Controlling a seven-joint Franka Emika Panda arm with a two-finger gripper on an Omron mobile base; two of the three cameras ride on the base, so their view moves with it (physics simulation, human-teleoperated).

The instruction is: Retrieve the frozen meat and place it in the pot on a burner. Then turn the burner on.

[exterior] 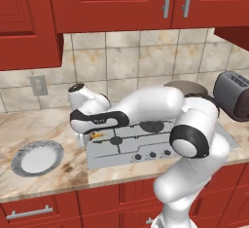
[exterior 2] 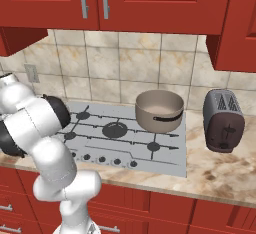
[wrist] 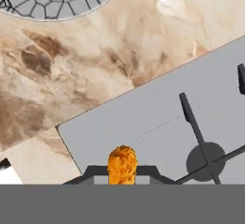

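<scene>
With the jaws clenched on the frozen meat [wrist: 122, 164] above the stovetop's [wrist: 158, 122] near corner, carry it level to the pot [exterior 2: 159, 110], well off on a far burner.

The meat [wrist: 122, 164], a small orange-yellow strip with a rough, crumbly surface, is seen standing upright at the bottom of the hand view, clamped between the shut finger tips, over the grey stovetop near its corner. In the left base view it [exterior: 97, 135] is seen as a small orange fleck over the stove's left edge. The pot [exterior 2: 159, 111], round and grey-brown with a pale inside and a dark side handle, is set upright on the stove's back right burner, well apart from the meat.
</scene>
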